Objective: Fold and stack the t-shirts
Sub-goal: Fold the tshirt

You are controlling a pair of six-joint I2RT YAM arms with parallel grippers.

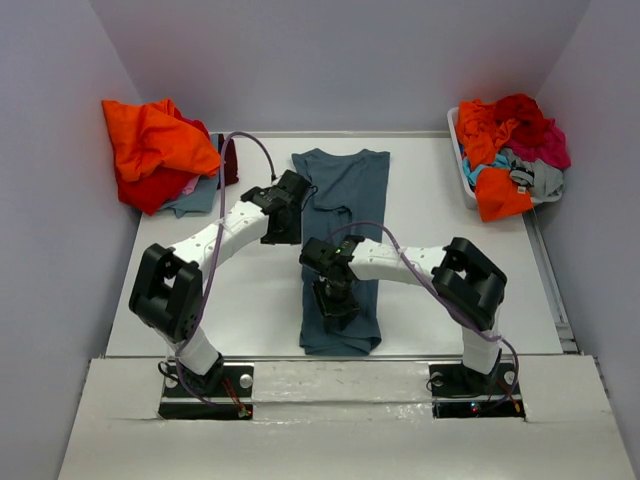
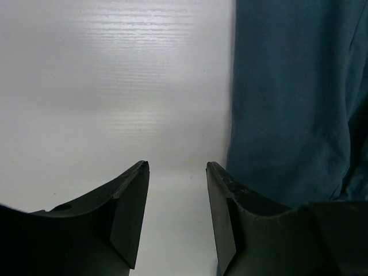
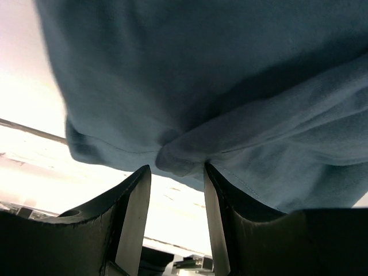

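A dark slate-blue t-shirt [image 1: 345,190] lies folded into a long narrow strip down the middle of the white table. My left gripper [image 1: 285,230] is open and empty, low over bare table just left of the shirt's left edge; in the left wrist view [image 2: 177,167] the shirt [image 2: 293,103] fills the right side. My right gripper [image 1: 337,308] is over the shirt's near end. In the right wrist view [image 3: 177,168] it is open, and a bunched fold of the shirt's hem [image 3: 181,152] sits right at the fingertips, not clamped.
A pile of orange and red t-shirts [image 1: 155,150] with a grey one under it lies at the back left corner. A white bin [image 1: 462,170] at the back right holds orange, red, magenta, teal and grey shirts [image 1: 510,150]. The table's front edge [image 1: 340,358] is just below the shirt.
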